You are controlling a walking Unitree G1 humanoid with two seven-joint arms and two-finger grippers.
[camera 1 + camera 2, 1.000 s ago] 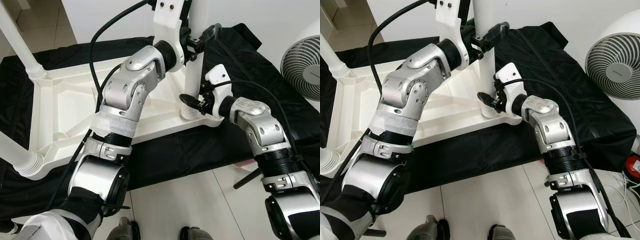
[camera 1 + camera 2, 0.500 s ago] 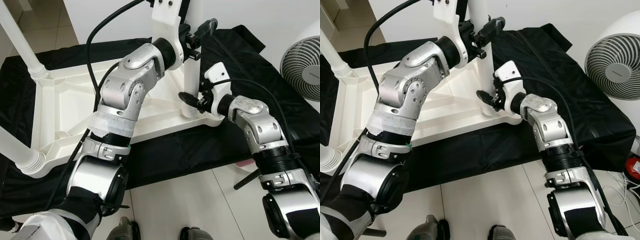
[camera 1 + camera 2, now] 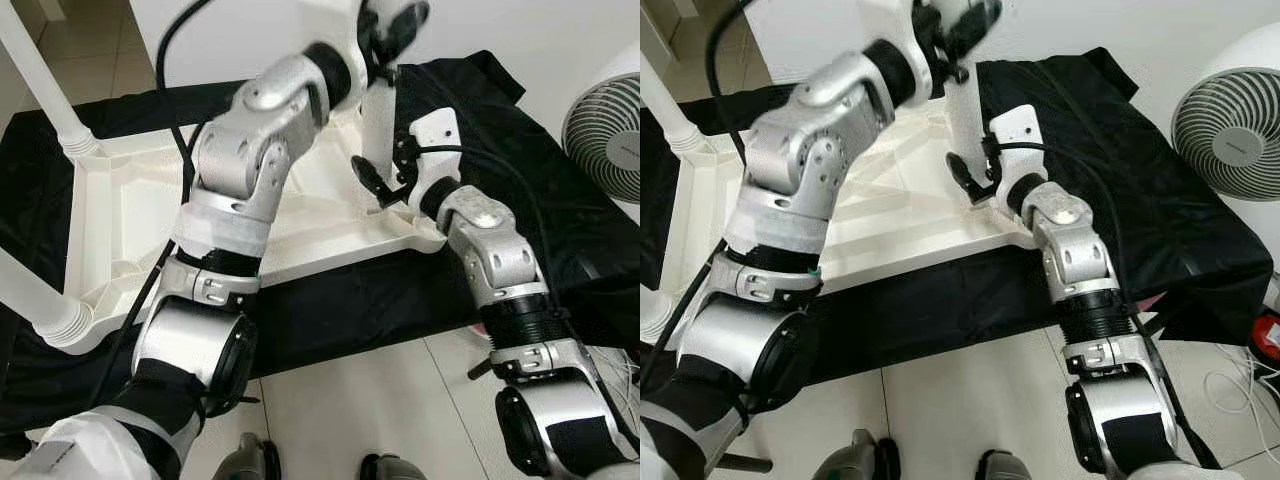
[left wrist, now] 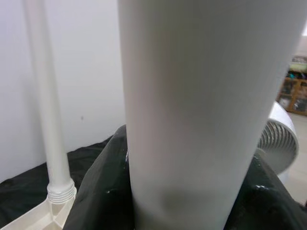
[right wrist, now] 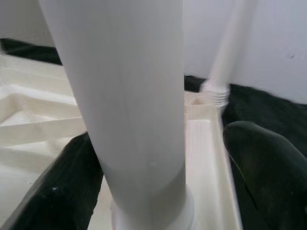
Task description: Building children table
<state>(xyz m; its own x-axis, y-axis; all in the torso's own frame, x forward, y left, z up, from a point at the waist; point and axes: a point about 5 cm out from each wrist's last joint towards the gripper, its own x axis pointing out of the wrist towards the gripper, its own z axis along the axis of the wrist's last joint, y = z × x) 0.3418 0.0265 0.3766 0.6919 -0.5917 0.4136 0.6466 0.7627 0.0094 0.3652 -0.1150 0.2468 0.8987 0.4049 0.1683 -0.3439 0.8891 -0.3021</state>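
Note:
The white children's table (image 3: 130,210) lies upside down on a black cloth (image 3: 560,220), its legs pointing up. Both grippers are on the near right leg (image 3: 378,110). My left gripper (image 3: 392,22) is high on this leg; in the left wrist view the leg (image 4: 192,110) stands close, with dark fingers (image 4: 98,187) pressed against its sides. My right gripper (image 3: 378,180) is low on the same leg, just above the table corner. In the right wrist view its fingers (image 5: 268,163) straddle the leg (image 5: 139,96); one touches it and the other stands apart.
Two more legs rise at the table's far left (image 3: 40,75) and near left (image 3: 30,300). A white fan (image 3: 605,130) stands on the right beyond the cloth. A white wall runs behind. Tiled floor lies in front, with my feet (image 3: 255,462) at the bottom edge.
Both arms have risen along the leg: my left gripper has gone to the top of the picture and my right gripper has slid a little higher. The view has stayed the same.

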